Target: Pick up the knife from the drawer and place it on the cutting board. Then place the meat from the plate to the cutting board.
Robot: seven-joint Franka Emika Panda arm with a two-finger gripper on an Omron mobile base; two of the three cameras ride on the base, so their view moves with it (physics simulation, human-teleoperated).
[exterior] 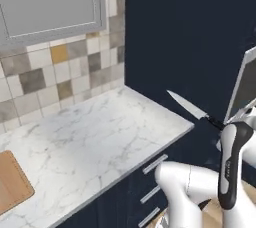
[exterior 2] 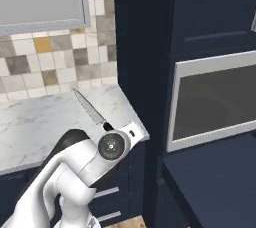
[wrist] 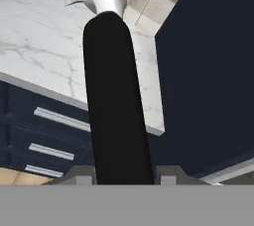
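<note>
The hand [wrist: 124, 173] is closed on the black handle of the knife [wrist: 115, 96], which runs up the middle of the hand view between the two finger tips. In the left base view the knife [exterior: 189, 105] is held in the air past the counter's corner, its blade pointing up and to the left against the dark navy panel. The cutting board [exterior: 11, 182] lies on the counter at the far left, well apart from the knife. Narrow navy drawers with silver bar handles [exterior: 155, 163] sit beneath the counter edge. An oven door [exterior 2: 215, 102] stands in the tall navy cabinet to the right
</note>
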